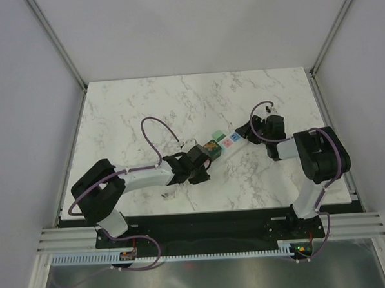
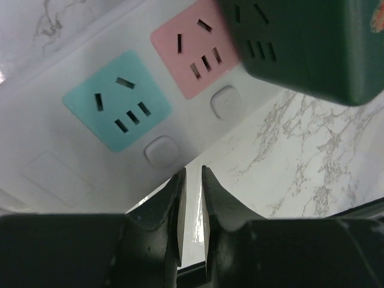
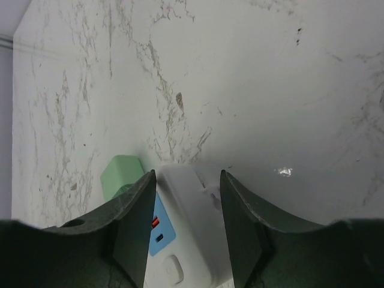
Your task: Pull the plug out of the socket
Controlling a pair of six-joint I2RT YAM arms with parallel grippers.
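The socket (image 1: pixel 231 141), a white power strip with pastel outlets, lies slantwise mid-table. The plug (image 1: pixel 212 147), a dark green cube with an orange mark, sits in its left end. In the left wrist view the plug (image 2: pixel 300 48) is at top right, beside the pink and teal outlets of the socket (image 2: pixel 54 174). My left gripper (image 1: pixel 203 160) is just near of the plug. Its fingers (image 2: pixel 193 171) are almost together with nothing between them, over bare marble beside the strip. My right gripper (image 1: pixel 247 133) is half open around the socket's right end (image 3: pixel 192 204), one finger on each side (image 3: pixel 187 174).
A small bright-green block (image 3: pixel 120 174) lies against the far side of the strip, also seen from above (image 1: pixel 217 137). The marble table's near edge (image 1: pixel 209 211) runs just behind the arm bases. Grey walls close in the sides.
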